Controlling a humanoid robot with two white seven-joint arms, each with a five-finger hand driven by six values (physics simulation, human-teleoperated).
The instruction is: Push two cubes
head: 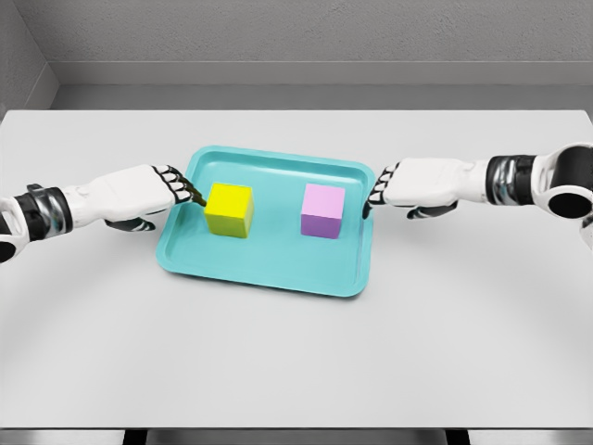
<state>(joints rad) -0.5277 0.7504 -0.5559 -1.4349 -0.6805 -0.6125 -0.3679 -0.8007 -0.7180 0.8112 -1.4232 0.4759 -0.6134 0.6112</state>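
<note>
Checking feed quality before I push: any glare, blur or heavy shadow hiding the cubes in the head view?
Head view: sharp, with even, soft light and no glare; the yellow cube and the pale purple cube on the teal plastic tray cast only faint shadows; the left hand and right hand show small dark shadows beneath them.

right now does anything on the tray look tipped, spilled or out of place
Nothing stands out. The yellow cube and pink cube sit flat and apart on the tray, which lies slightly askew on the table. The left hand reaches the yellow cube; the right hand is at the tray's rim.
</note>
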